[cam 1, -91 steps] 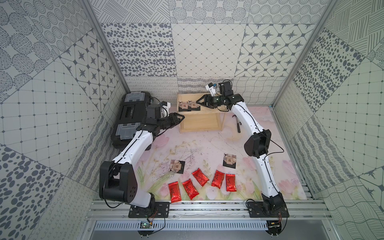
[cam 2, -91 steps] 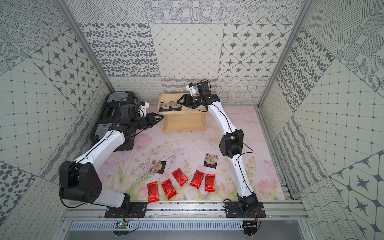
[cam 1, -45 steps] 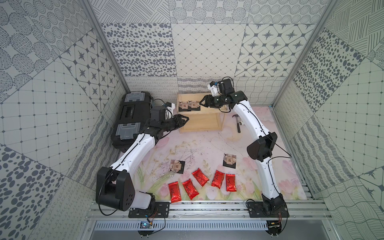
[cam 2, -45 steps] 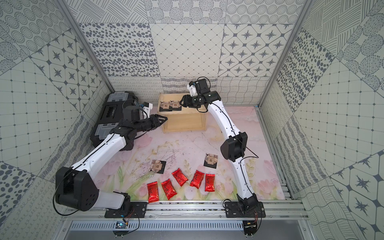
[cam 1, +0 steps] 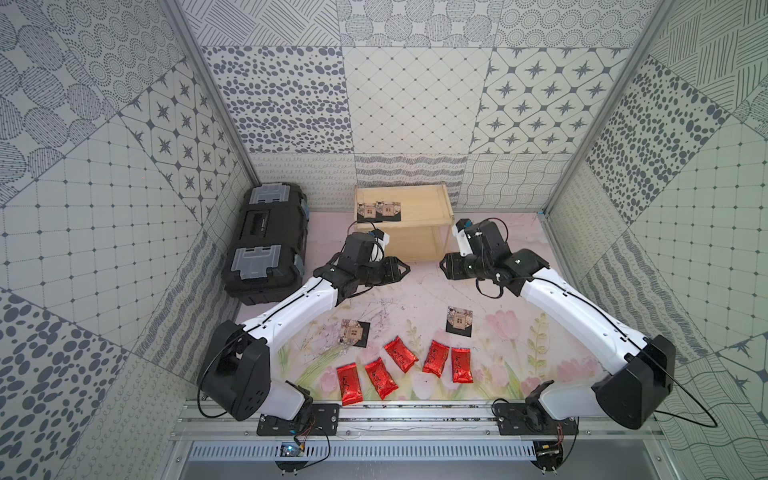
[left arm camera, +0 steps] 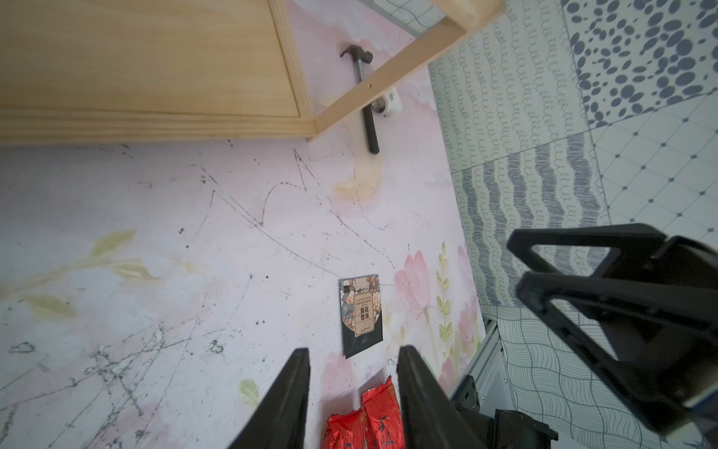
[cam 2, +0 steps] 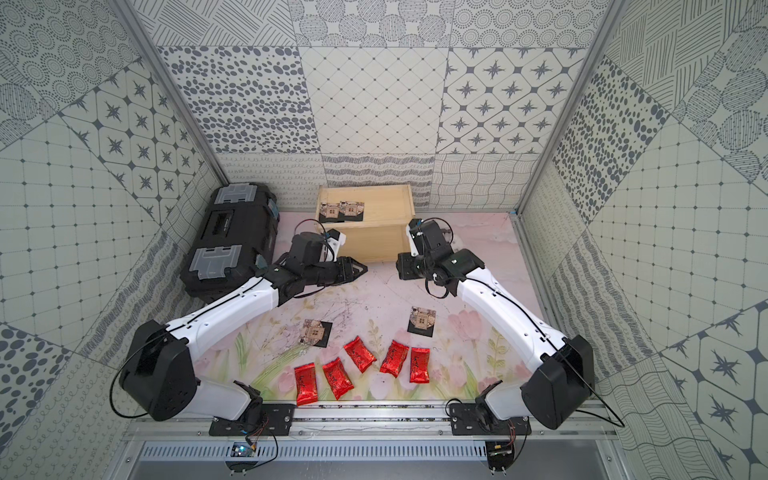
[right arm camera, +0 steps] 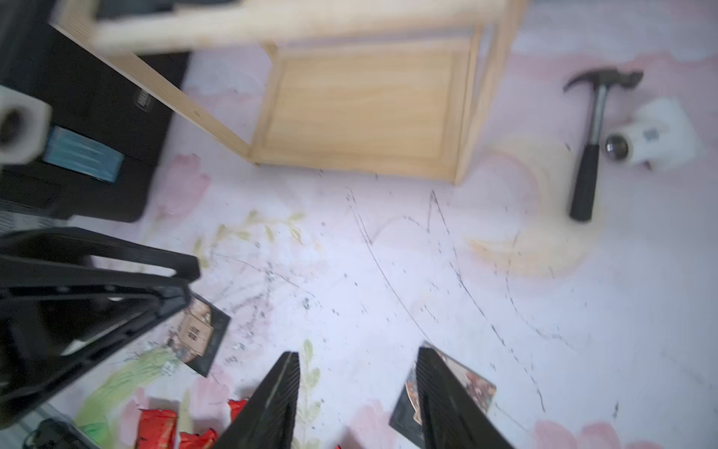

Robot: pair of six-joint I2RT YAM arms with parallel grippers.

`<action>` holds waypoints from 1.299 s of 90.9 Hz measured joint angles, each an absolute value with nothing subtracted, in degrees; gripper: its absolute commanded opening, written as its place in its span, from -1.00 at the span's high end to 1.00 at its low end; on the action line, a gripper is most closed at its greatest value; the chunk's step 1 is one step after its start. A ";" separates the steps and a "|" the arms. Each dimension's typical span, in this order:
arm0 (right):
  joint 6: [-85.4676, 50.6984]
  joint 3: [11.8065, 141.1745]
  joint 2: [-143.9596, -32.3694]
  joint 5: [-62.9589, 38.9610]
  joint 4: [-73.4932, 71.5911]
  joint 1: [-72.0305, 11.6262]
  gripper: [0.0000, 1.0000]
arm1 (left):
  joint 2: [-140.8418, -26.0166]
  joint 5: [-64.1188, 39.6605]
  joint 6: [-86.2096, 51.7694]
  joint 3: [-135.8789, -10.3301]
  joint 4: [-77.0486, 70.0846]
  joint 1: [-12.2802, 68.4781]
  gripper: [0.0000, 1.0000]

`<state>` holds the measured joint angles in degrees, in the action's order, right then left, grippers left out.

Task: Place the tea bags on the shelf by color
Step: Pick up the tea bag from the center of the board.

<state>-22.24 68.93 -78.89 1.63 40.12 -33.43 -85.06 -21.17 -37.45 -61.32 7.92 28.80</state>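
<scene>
Count, starting farthest from the shelf [cam 1: 424, 203]. Five red pouches [cam 1: 400, 353] lie in a loose row on the counter [cam 1: 415, 291], well apart from the shelf's front. None of them is sorted yet.

Between that row and the shelf lie two more packets, flat on the counter. The left black sachet [cam 1: 354, 332] is roughly in line with the shelf's left end. The right black sachet [cam 1: 459, 319] is just past its right end.

My left fingers [left arm camera: 287, 400] hover near the shelf's front, on its left side, apart with nothing between them. My right fingers [right arm camera: 272, 404] hover off the shelf's right front corner, also apart and empty.

On the shelf's top tier, the placed pair of black sachets [cam 1: 378, 210] sits side by side at the left end. The lower tier [right arm camera: 369, 101] shows bare wood.

Tally: two of nine placed, seven left. My judgement is that the two loose black sachets belong beside the placed pair. The reds should then go together elsewhere on the shelf, probably on the lower tier.
</scene>
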 measured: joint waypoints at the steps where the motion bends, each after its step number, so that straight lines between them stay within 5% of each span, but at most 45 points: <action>1: -22.44 67.75 -78.72 1.78 40.07 -33.43 -0.04 | -85.30 -21.10 -37.50 -61.23 7.97 29.08 0.15; 50: -30.11 40.27 -78.48 4.60 31.99 -33.47 0.05 | -89.23 -17.91 -37.91 -60.66 8.03 32.51 0.14; 118: -33.65 41.52 -87.46 5.48 17.34 -39.66 0.10 | -88.05 -16.10 -37.74 -59.16 7.94 32.51 0.13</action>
